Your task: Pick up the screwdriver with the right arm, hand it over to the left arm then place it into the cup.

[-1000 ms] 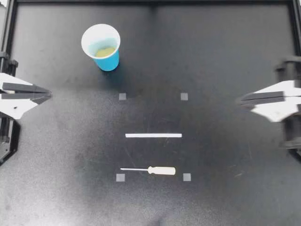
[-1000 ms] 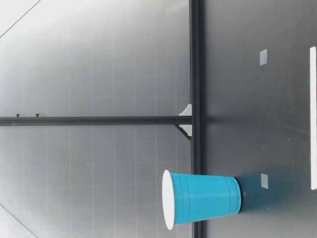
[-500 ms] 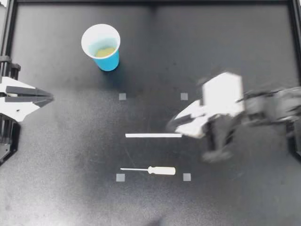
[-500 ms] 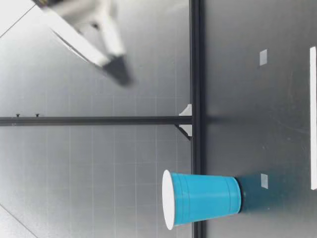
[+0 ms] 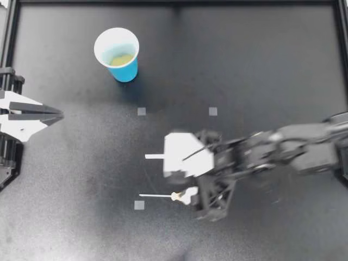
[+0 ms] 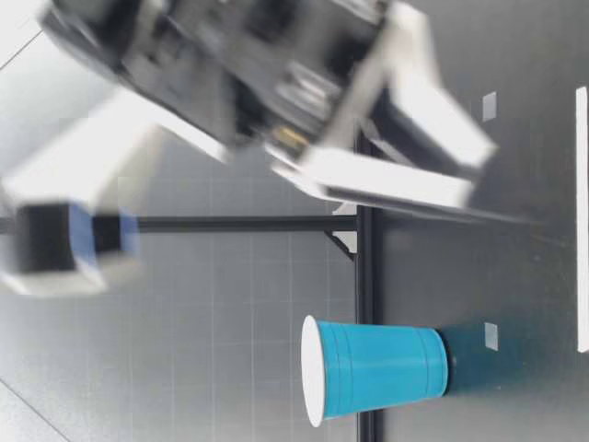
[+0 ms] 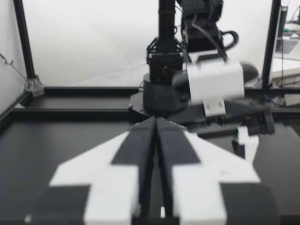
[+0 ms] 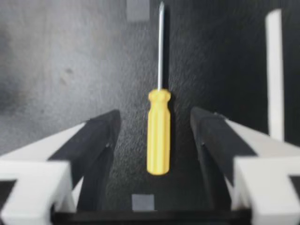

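Overhead, screwdriver point(image 5: 175, 196) handle half hidden under released right jaws; left jaws slightly open.

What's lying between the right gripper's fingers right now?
In the right wrist view, the screwdriver lies on the table, its yellow handle between my right gripper's two open fingers, touching neither.

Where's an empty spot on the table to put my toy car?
The widest bare table is right of the cup. Another patch lies between my left gripper and the screwdriver tip. It is crowded around the screwdriver, where my right gripper hangs open beside the white strip.
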`<control>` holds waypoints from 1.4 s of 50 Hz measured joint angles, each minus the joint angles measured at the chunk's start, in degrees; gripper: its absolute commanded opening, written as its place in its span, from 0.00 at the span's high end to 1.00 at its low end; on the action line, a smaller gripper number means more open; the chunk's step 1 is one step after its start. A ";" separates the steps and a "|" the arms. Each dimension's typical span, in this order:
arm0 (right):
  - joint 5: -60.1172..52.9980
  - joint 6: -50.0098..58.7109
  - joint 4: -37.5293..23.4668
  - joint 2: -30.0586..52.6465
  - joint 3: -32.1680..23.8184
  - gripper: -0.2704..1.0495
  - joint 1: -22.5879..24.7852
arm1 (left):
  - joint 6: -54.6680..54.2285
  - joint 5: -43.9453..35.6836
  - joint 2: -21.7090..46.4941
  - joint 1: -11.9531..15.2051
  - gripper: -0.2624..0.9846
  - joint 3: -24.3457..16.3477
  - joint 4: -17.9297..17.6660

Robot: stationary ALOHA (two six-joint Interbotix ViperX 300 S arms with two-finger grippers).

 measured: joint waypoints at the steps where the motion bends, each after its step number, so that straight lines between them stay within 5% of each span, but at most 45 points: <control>1: 0.79 0.44 0.00 0.88 -0.70 0.33 0.00 | -0.09 -0.09 0.00 0.00 0.66 0.09 0.00; 14: 3.08 3.87 0.00 6.77 -4.57 0.33 0.09 | -0.44 0.00 -0.44 0.00 0.66 0.79 0.00; 53: 2.55 4.04 -1.49 11.43 -4.92 0.36 0.44 | -0.62 0.00 -0.88 0.00 0.66 1.14 0.00; 70: 1.67 3.96 -1.67 12.04 -4.92 0.53 0.44 | -0.53 0.00 -1.14 0.00 0.66 1.14 0.00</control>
